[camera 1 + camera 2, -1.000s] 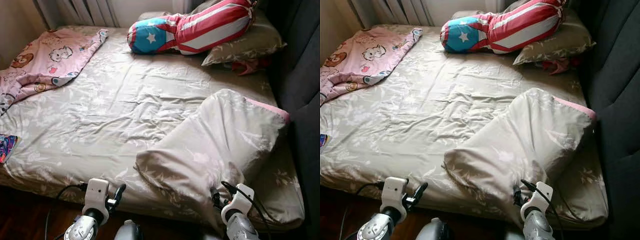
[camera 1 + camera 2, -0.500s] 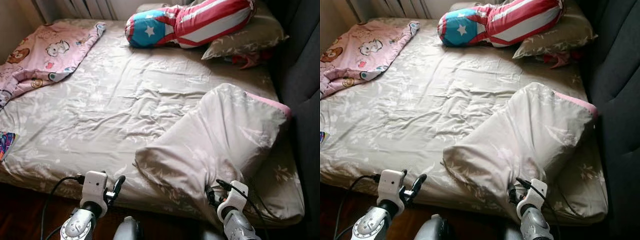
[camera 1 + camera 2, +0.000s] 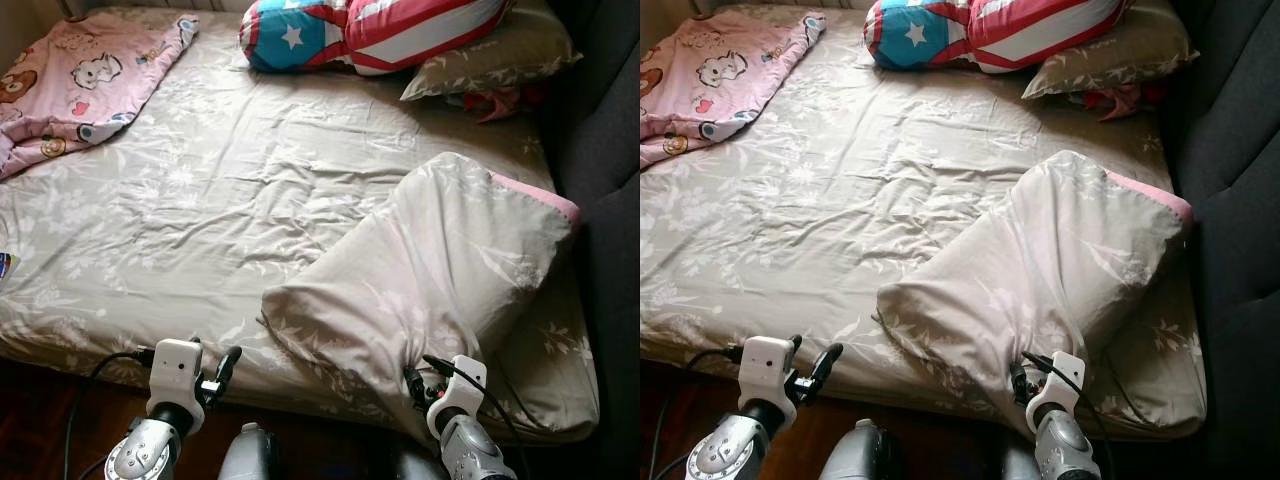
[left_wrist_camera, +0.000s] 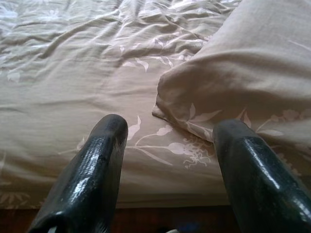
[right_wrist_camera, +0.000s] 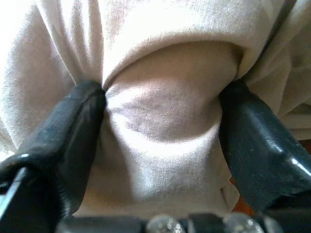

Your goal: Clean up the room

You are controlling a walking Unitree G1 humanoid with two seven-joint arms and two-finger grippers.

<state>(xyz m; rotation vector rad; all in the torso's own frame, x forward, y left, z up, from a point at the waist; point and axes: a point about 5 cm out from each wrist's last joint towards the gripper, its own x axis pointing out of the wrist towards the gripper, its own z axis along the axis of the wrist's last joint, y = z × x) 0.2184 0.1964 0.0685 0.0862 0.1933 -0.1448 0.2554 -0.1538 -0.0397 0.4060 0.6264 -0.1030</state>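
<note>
A flag-patterned bolster (image 3: 375, 30) and pink cartoon blanket (image 3: 85, 75) lay at the bed's (image 3: 200, 210) far end. Near the front edge, the right gripper (image 5: 163, 126) pinched a bulge of the beige pillow (image 3: 430, 270). The left gripper (image 4: 167, 145), fingers spread, hovered over bare sheet beside the pillow's corner.

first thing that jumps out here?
The bulging beige pillow at the bed's near right edge, its fabric bunched between the right tool fingers. Then the flag-patterned cushion at the head of the bed, and the open left tool hovering at the mattress edge.
</note>
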